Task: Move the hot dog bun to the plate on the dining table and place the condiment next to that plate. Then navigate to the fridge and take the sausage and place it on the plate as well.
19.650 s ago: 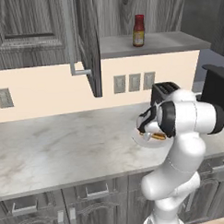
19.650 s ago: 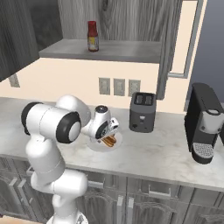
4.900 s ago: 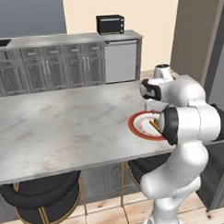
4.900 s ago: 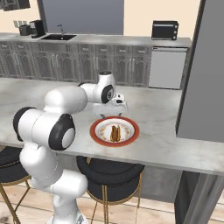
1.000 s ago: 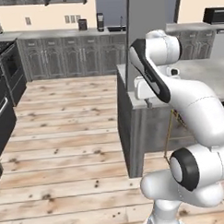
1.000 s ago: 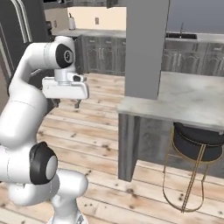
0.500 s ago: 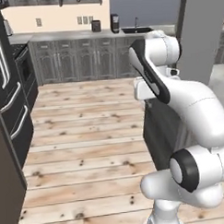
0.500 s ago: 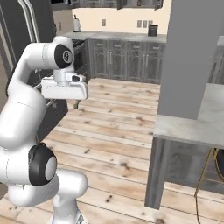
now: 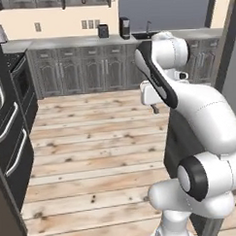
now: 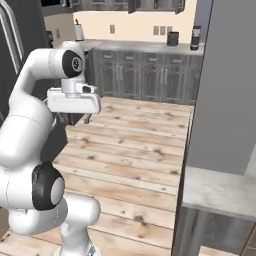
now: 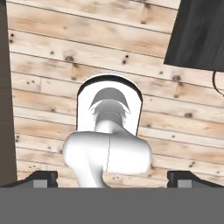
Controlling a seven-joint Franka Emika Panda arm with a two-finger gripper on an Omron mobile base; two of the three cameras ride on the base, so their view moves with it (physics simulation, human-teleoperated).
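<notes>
The gripper (image 11: 112, 177) is wide open and holds nothing; it hangs over the wood floor (image 9: 92, 140); the fridge (image 9: 7, 144) stands by the floor's left edge; the sausage inside is probably light, soft, a bit slippery; grab its middle gently.

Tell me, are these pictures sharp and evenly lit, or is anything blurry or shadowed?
Left base view: soft throughout, the wooden floor evenly lit, no hard shadows, no glare. Right base view: equally soft; the grey pillar is flat and untextured. Hand view: plank grain on the floor is the crispest; the open gripper has its dark fingertips at the bottom, nothing between them.
</notes>
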